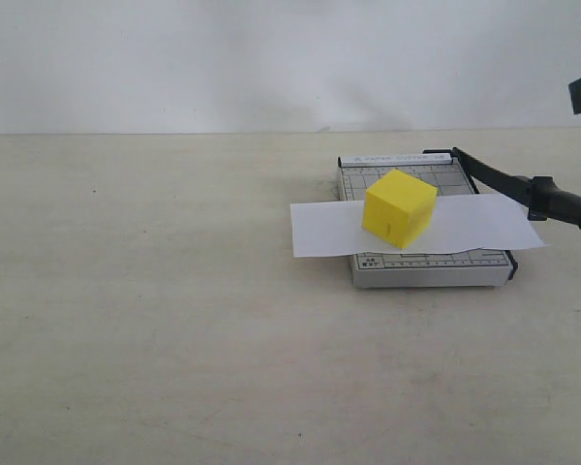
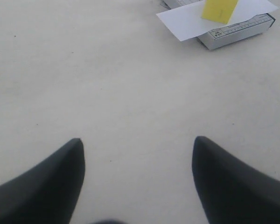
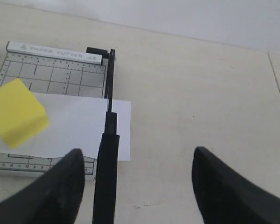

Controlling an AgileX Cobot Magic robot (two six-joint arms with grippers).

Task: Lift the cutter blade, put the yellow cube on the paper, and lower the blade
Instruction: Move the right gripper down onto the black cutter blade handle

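Right of centre on the worktop (image 1: 174, 339), the cutter board (image 1: 436, 178) carries the paper (image 1: 320, 231) with the yellow cube (image 1: 399, 208) on it; lower the raised cutter blade (image 1: 523, 186) slowly by its handle. The right hand (image 3: 137, 150), astride that handle, and the left hand (image 2: 137, 140) are both released; whether the right touches the handle is unclear, and the exterior view crops it at the upper right

- the yellow cube (image 1: 399, 207): smooth, matt faces; plastic or foam by the look
- the paper (image 1: 320, 232): thin white matt sheet, slightly wavy
- the cutter board (image 1: 426, 271): grey, smooth, with a printed grid
- the cutter blade (image 1: 508, 181): black, with a faintly glossy plastic handle
- the table (image 1: 174, 320): pale, matt, finely speckled
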